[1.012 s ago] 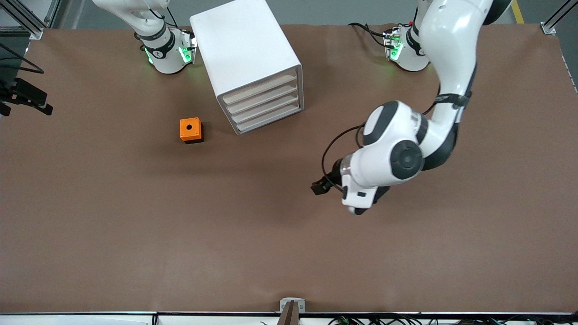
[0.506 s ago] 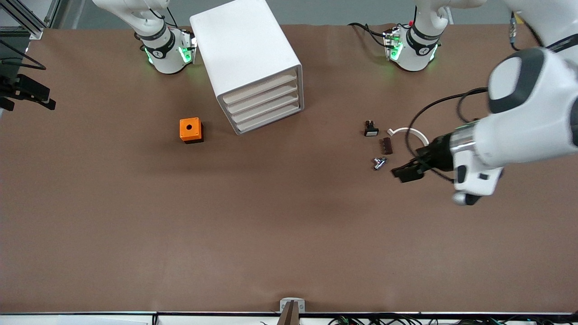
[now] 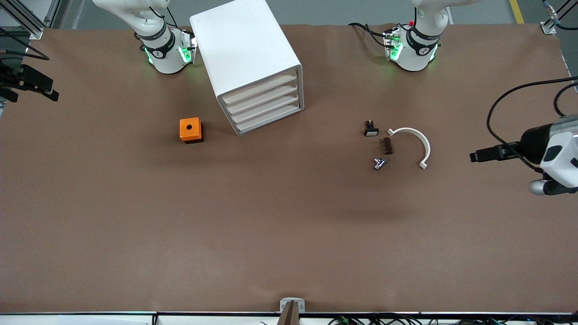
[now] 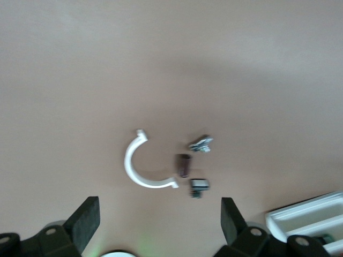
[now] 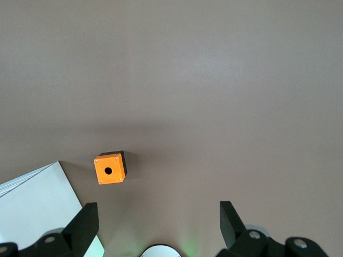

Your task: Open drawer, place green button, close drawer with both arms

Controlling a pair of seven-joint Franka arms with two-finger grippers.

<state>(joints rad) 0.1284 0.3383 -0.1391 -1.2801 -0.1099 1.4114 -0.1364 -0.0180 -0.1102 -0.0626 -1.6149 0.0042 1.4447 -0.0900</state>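
Observation:
The white cabinet point(image 3: 246, 58) stands between the two bases, and all four of its tray drawers point(image 3: 264, 104) are shut. Its drawer fronts also show in the left wrist view point(image 4: 308, 217). No green-capped button shows in any view. A small silvery-blue part point(image 3: 379, 163) point(image 4: 201, 143) lies among the loose parts; I cannot tell if it is the button. My left gripper point(image 3: 474, 156) point(image 4: 158, 230) is open and empty, up over the left arm's end of the table. My right gripper point(image 3: 45, 95) point(image 5: 158, 230) is open and empty, over the right arm's end.
A black part with a white cap point(image 3: 371, 130), a brown block point(image 3: 387, 146) and a white half-ring point(image 3: 420, 140) lie beside the silvery part. An orange box with a hole point(image 3: 190, 130) point(image 5: 110, 168) sits beside the cabinet, toward the right arm's end.
My left arm has swung from over the middle of the table out to its own end, uncovering the loose parts. The right gripper has barely shifted.

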